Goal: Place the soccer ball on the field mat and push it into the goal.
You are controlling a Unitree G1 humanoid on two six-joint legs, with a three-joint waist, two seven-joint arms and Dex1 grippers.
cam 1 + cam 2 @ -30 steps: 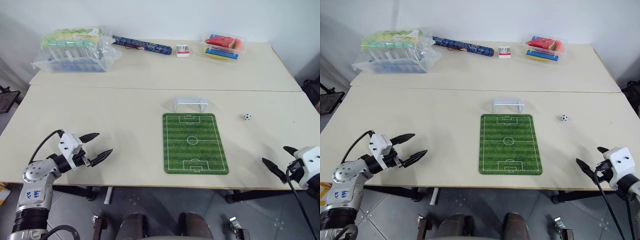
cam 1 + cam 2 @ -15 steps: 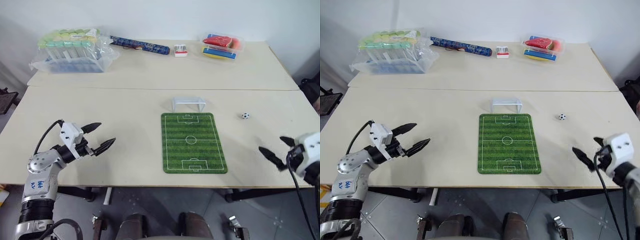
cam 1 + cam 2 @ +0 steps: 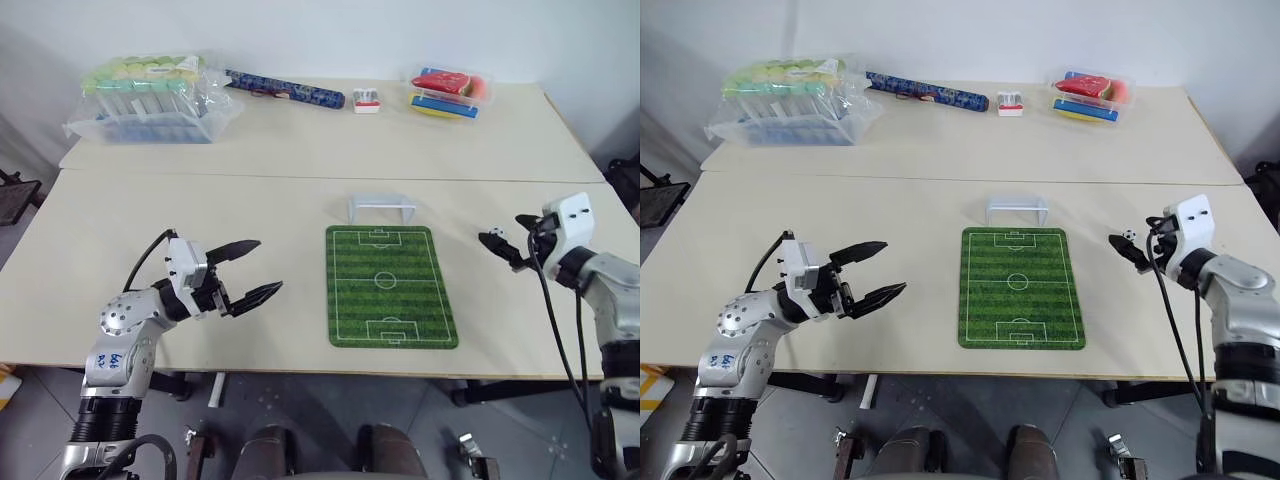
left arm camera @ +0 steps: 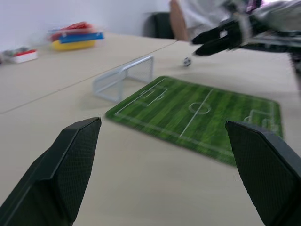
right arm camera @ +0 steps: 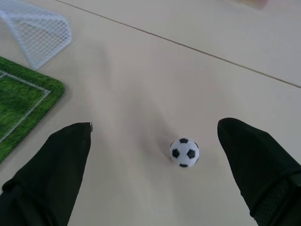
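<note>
Ball [image 5: 184,152] lay on bare desk [image 3: 250,210] near its right edge, off the mat [image 3: 390,286], so the right gripper [image 5: 155,160] hovered w/ jaws released on both sides, prob. to pick it. Goal [image 3: 381,208] sat at mat's far end. Left gripper [image 3: 255,270] moved toward the mat, jaws also released, nothing inside.

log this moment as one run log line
phase: reaching | right gripper: open, straddling tiny white-and-black soccer ball, no contact | ball: on table, off green striped field mat | left gripper: open, empty

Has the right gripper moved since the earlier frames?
Yes. The right gripper has moved from the table's near edge up to the soccer ball.
</note>
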